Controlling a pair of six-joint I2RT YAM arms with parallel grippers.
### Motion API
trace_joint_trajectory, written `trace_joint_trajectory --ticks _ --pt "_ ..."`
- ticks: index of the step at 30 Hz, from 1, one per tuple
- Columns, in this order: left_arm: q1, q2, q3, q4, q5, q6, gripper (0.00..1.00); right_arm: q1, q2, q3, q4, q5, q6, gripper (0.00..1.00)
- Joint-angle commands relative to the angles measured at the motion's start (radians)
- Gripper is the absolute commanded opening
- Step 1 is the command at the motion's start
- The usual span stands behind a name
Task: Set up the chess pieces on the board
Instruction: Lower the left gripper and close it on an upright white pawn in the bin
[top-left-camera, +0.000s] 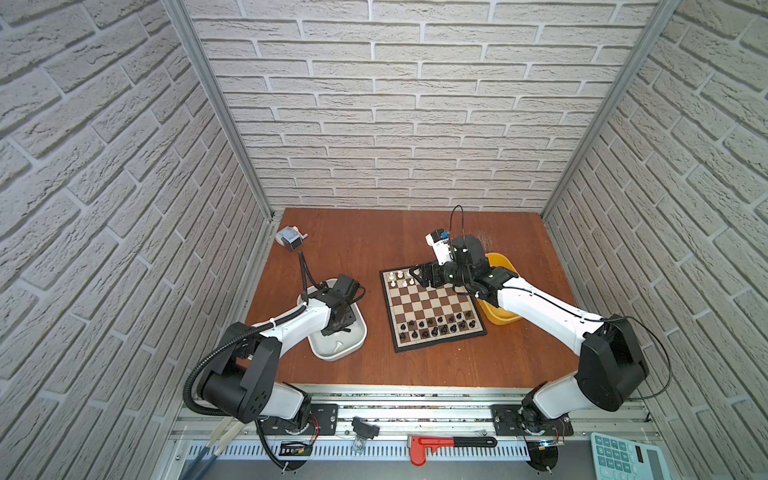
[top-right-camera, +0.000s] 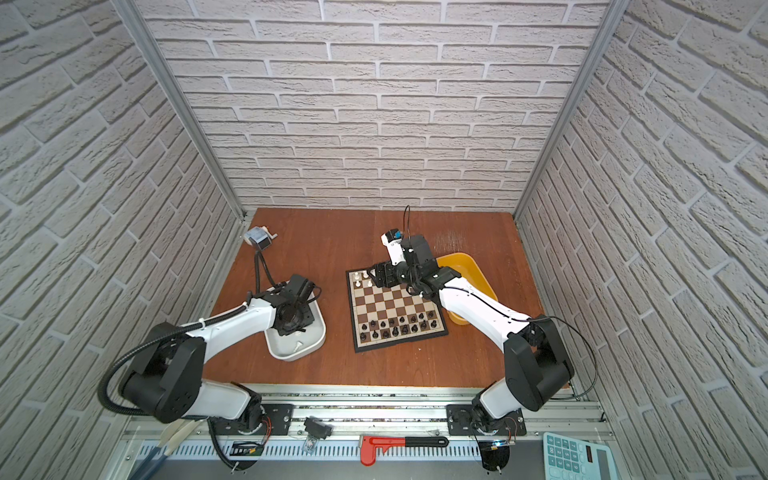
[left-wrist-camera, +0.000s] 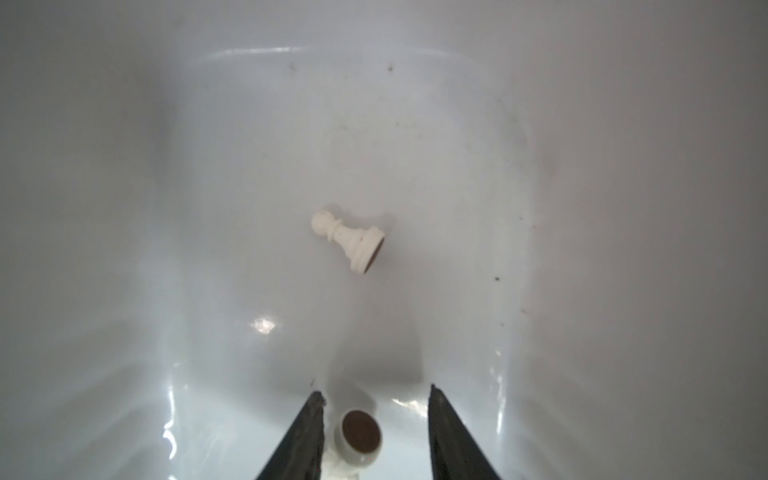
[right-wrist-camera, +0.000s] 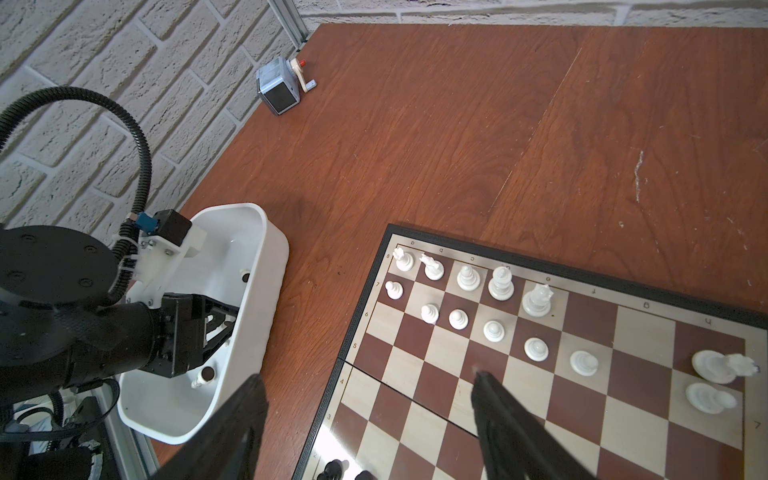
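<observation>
Left tool (left-wrist-camera: 374, 395) straddling piece (left-wrist-camera: 360, 434), inside tub (left-wrist-camera: 104, 208)

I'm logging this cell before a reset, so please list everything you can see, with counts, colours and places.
board: one, brown and cream, table centre
white chessmen on board: over ten, white, far end
black chessmen: two rows, exact count unclear, black, near end
white tub: one, white, left of board
loose white chessmen: at least two, white, lying in white tub
yellow tub: one, yellow, right of board, partly under right arm
sharpener: one, grey-blue, far left table corner
table: one, brown wood
tool: one, red and black, front rail
calculator: one, teal, front right
left gripper: black, inside white tub, jaws apart around a white piece
right gripper: black, open, empty, over board's far end
</observation>
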Motion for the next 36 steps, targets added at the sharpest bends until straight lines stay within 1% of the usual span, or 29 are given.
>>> trace_joint_trajectory --ticks 1,3,9,15,19,23,26,31,36 --pt "0.002 -0.031 -0.017 -0.035 0.013 0.069 0.41 -0.004 -0.026 -0.001 0.017 -0.016 0.008 0.78" --pt "0.002 -0.023 -0.014 -0.058 0.011 0.08 0.4 -0.004 -0.029 0.0 0.015 -0.016 0.008 0.78" --pt "0.003 -0.012 -0.021 -0.108 0.013 0.095 0.41 -0.004 -0.052 -0.015 0.01 -0.012 0.017 0.77" --pt "0.002 -0.018 -0.062 -0.074 0.074 0.123 0.38 -0.004 -0.067 -0.026 0.009 -0.009 0.026 0.77" --pt "0.001 -0.007 -0.083 -0.037 0.062 0.125 0.37 -0.004 -0.07 -0.028 0.013 -0.016 0.035 0.77" --pt "0.0 0.01 -0.1 0.01 0.05 0.13 0.32 -0.003 -0.079 -0.03 0.013 -0.015 0.038 0.77" --pt "-0.001 0.023 -0.11 0.013 0.043 0.134 0.28 -0.004 -0.088 -0.03 0.004 -0.008 0.036 0.77" --pt "-0.011 -0.01 -0.132 0.031 0.046 0.132 0.21 -0.004 -0.098 -0.033 0.006 -0.001 0.038 0.77" --pt "-0.018 -0.029 -0.138 0.064 0.024 0.129 0.16 -0.002 -0.092 -0.028 0.019 -0.019 0.042 0.77"
